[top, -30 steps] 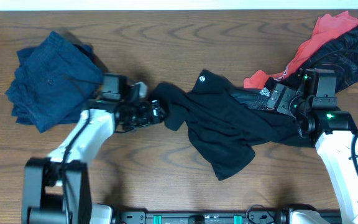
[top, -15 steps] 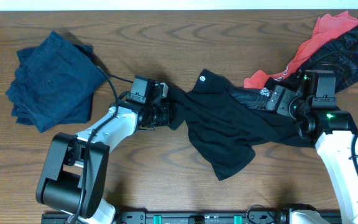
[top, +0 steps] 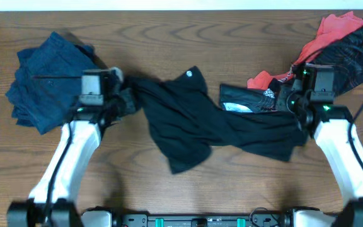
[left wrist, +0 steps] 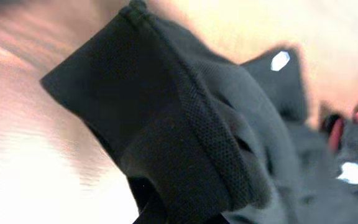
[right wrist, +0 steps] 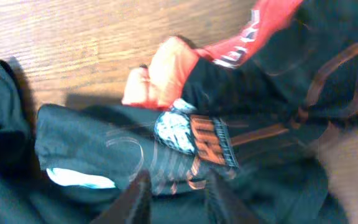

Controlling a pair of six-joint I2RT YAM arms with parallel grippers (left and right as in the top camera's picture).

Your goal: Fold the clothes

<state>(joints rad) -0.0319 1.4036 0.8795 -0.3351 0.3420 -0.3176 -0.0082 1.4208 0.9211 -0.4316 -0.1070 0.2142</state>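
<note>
2 grippers at the ends of a black shirt (top: pixel 194 120), mid tabletop (top: pixel 169 31).
Overhead: left gripper (top: pixel 123 101) clamped on the shirt's left end; right gripper (top: pixel 290 101) at its right end; long axis runs left-right; navy garment (top: pixel 46 79) back-left, red garment (top: pixel 333 28) back-right corner. Left wrist: bunched shirt hem (left wrist: pixel 185 112) fills the view, fingers unseen. Right wrist: 2 fingers (right wrist: pixel 138 193) narrowly apart over the printed garment (right wrist: pixel 191 137); cannot tell if gripping.
</note>
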